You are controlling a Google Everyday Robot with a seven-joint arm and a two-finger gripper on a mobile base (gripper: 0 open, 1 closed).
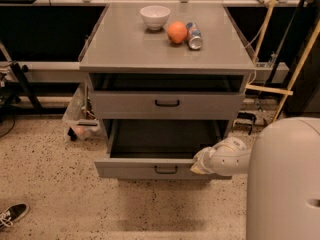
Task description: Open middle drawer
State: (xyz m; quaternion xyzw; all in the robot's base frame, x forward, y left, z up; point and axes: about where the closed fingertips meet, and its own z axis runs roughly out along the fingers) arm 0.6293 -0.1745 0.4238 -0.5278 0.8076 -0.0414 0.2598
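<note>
Speckled floor (50,194), grey cabinet (130,49): middle drawer (135,169) stands pulled out.
Gripper (201,161) at its front right corner; grip state cannot be told.

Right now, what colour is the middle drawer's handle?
Black handle, camera view; claw at middle drawer front.

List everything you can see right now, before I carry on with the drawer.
cabinet: one, grey, centre of view
bowl: one, white, rear of the cabinet top
orange: one, orange, right of the bowl
can: one, silver and blue, on its side beside the orange
upper drawer: one, grey, black handle, just below the top
middle drawer: one, grey, black handle, pulled out
shoe: one, dark, white sole, floor at lower left
wooden poles: several, yellowish, right of the cabinet
robot body: one, white, lower right
arm: one, white, reaching towards the drawer
gripper: one, pale, at the right end of the middle drawer's front
</note>
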